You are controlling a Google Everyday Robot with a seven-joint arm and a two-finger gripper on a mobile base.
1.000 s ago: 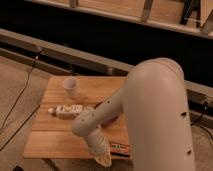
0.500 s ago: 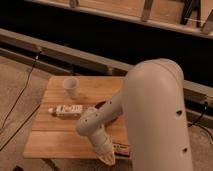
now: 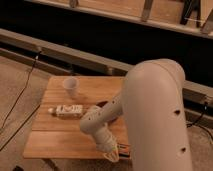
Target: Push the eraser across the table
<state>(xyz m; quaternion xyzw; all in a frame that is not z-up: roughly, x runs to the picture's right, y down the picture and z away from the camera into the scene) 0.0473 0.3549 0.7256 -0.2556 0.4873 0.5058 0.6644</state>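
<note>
Down at the near edge of the table (image 3: 52,142), the gripper (image 3: 113,153) hangs low over the planks, nearer the camera than the white bottle (image 3: 65,110) and off to its right side in the camera view. The gripper is clenched, though the pale wrist covers most of it. The eraser (image 3: 125,148) lies flat on the wood just beside the gripper, further from the bottle than the gripper is, showing a dark face with a reddish-orange strip; whether the two touch cannot be made out. The bottle itself lies on its side, label up, roughly across the table's middle. Behind the bottle, towards the far edge, a small white cup (image 3: 71,86) stands upright. Right of the bottle a dark maroon bowl (image 3: 103,104) peeps out, mostly hidden by the bulky white arm (image 3: 155,110), which bends down from the right towards the near edge. Left of the bottle, off the table, dark cables (image 3: 19,102) trail over the floor.
</note>
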